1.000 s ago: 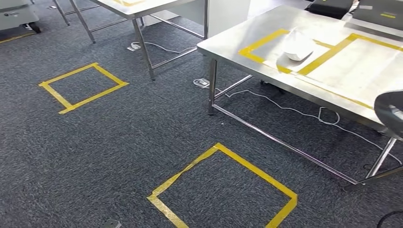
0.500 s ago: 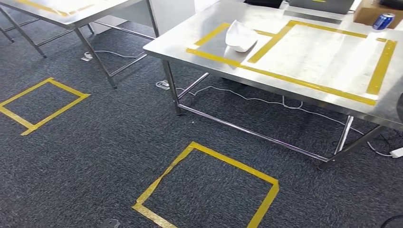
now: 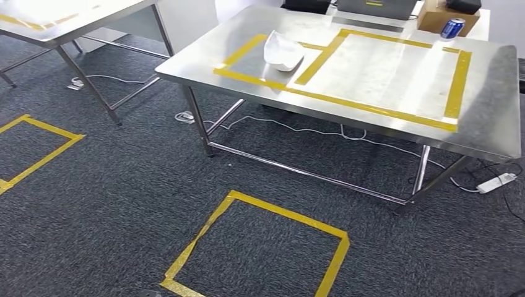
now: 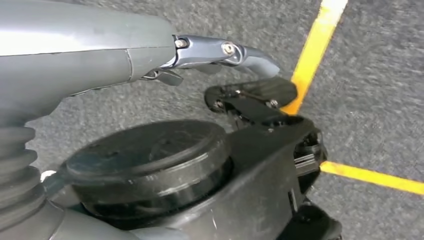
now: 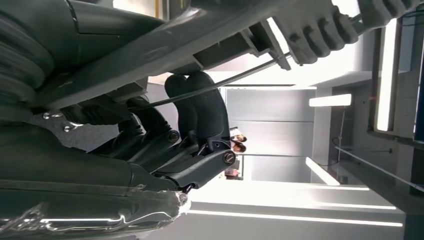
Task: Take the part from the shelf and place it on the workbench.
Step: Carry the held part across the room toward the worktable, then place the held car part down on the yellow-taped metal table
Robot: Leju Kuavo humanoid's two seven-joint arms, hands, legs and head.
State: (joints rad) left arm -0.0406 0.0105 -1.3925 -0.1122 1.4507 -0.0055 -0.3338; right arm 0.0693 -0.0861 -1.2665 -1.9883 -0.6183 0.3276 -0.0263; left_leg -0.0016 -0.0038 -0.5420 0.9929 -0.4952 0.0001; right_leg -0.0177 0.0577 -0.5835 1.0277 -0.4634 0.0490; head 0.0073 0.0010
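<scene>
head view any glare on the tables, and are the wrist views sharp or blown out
Head view: the far table is washed out white, the workbench has softer sheen. Left wrist view: carpet slightly motion-blurred. Right wrist view: bright strip lights blown out, the right hand dark against them.

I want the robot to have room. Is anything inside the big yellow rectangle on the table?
Nothing visible. The big taped rectangle is bare; the white part lies in the smaller taped box beside it, and the blue can sits outside the tape.
</scene>
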